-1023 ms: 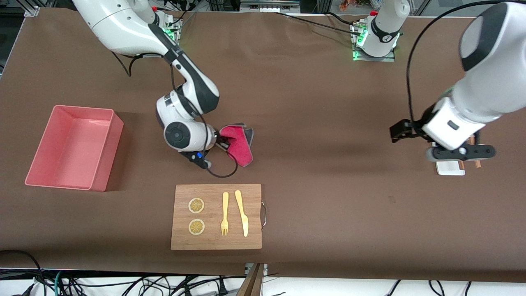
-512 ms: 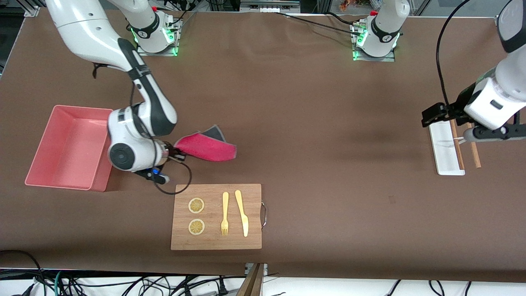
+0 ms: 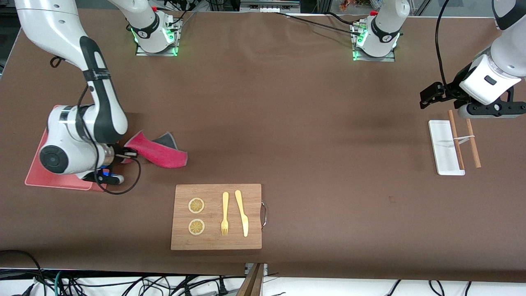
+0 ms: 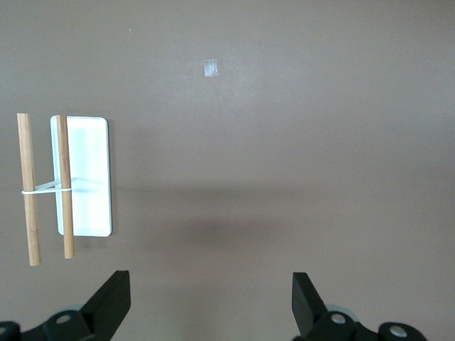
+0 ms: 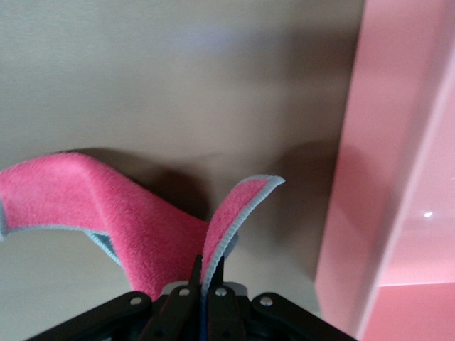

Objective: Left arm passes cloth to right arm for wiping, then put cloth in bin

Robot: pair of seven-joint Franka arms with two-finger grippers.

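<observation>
My right gripper (image 3: 128, 154) is shut on an edge of the cloth (image 3: 158, 149), crimson-pink with a dark grey face showing. The cloth trails over the table beside the pink bin (image 3: 57, 183), toward the middle of the table. The right arm's hand covers most of the bin. In the right wrist view the cloth (image 5: 135, 220) is pinched between the slim jaws of the right gripper (image 5: 208, 266), with the bin wall (image 5: 384, 163) close by. My left gripper (image 3: 427, 97) is open and empty, up over the table by the white tray, and waits; it also shows in the left wrist view (image 4: 211, 302).
A wooden cutting board (image 3: 216, 216) with two lemon slices, a yellow fork and a yellow knife lies near the front edge. A white rectangular tray (image 3: 444, 148) with two wooden sticks (image 3: 456, 139) lies at the left arm's end, also in the left wrist view (image 4: 87, 174).
My right gripper has carried the cloth from the table's middle toward the bin, and its hand is now over the bin. My left arm has drawn back, away from the tray.
</observation>
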